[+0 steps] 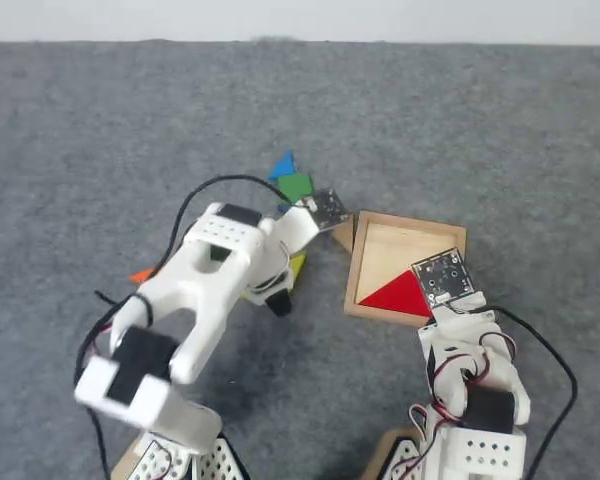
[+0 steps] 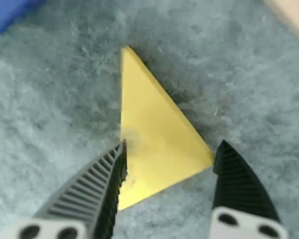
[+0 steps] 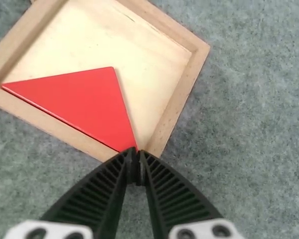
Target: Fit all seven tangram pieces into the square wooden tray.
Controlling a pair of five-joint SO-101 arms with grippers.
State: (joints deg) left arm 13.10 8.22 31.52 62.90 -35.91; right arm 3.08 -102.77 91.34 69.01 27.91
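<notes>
A yellow triangle (image 2: 152, 134) lies flat on the grey carpet, and my left gripper (image 2: 169, 159) hangs open over it with one finger on each side of its wide end. In the high view the left arm covers most of that yellow triangle (image 1: 298, 265). The square wooden tray (image 1: 458, 240) holds one big red triangle (image 1: 398, 294) against its near wall. My right gripper (image 3: 138, 167) is shut with nothing in it, tips above the tray's near rim (image 3: 182, 102) beside the red triangle (image 3: 82, 99).
A blue piece (image 1: 283, 164) and a green piece (image 1: 296, 186) lie on the carpet beyond the left arm. An orange piece (image 1: 141, 275) peeks out to the arm's left. A blue edge (image 2: 7, 12) shows in the left wrist view. Black cables trail near the arm bases.
</notes>
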